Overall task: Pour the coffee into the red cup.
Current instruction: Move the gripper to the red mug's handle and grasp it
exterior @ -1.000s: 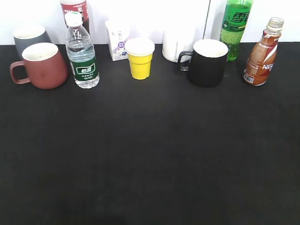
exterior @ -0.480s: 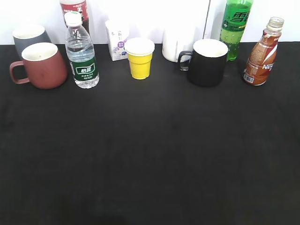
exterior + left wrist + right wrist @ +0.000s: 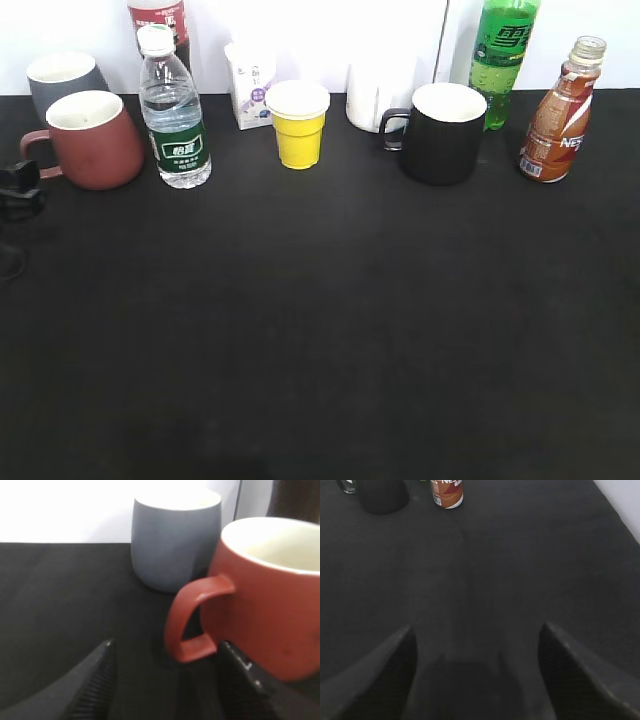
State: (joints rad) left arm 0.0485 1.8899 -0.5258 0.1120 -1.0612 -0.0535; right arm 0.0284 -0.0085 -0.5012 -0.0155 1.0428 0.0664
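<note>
The red cup [image 3: 95, 140] stands at the back left of the black table, handle to the left. In the left wrist view the red cup [image 3: 270, 595] fills the right side and its loop handle sits just ahead of my open left gripper [image 3: 165, 650], between the fingertips. The left gripper [image 3: 18, 185] just shows at the left edge of the exterior view, beside the handle. The coffee bottle [image 3: 560, 115] stands at the back right, uncapped, and its base shows in the right wrist view [image 3: 447, 494]. My right gripper [image 3: 476, 632] is open and empty, far short of the bottle.
Along the back stand a grey mug [image 3: 62, 78], a water bottle [image 3: 175, 115], a small carton [image 3: 250, 85], a yellow cup [image 3: 298, 125], a white container [image 3: 378, 95], a black mug [image 3: 440, 132] and a green soda bottle [image 3: 503, 55].
My left gripper has come into the exterior view at the left edge, next to the red cup's handle. Nothing on the table has moved.
</note>
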